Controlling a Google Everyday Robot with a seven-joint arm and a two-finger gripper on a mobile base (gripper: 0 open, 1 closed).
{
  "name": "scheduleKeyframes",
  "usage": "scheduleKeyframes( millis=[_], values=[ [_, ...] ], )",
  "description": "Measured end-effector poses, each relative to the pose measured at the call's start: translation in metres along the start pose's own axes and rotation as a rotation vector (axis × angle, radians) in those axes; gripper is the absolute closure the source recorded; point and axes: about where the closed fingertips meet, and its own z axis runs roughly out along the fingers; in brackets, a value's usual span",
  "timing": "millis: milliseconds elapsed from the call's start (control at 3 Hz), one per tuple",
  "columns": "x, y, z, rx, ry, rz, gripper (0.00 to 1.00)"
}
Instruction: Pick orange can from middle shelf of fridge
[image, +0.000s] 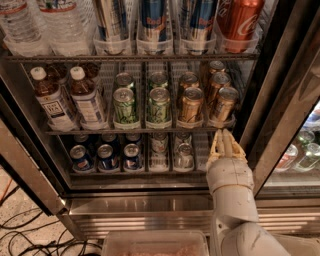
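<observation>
Several orange cans stand in two lanes at the right of the middle shelf of the fridge. The front ones are an orange can and, furthest right, another orange can. Green cans stand to their left, and brown tea bottles stand further left. My gripper points up into the fridge. Its tip is just under the shelf edge, below the right-hand orange can, and it touches nothing.
A red Coca-Cola can, tall blue-silver cans and water bottles stand on the shelf above. Blue Pepsi cans stand on the rack below. The dark door frame is close on the right. A plastic bin and floor cables are below.
</observation>
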Motion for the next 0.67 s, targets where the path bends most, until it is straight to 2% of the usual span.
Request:
scheduleKeyframes(
  millis=[333,667],
  values=[
    [0.0,0.0,0.0,0.0,0.0,0.0,0.6],
    [0.0,0.0011,0.0008,-0.002,0.0,-0.002,0.42]
  ],
)
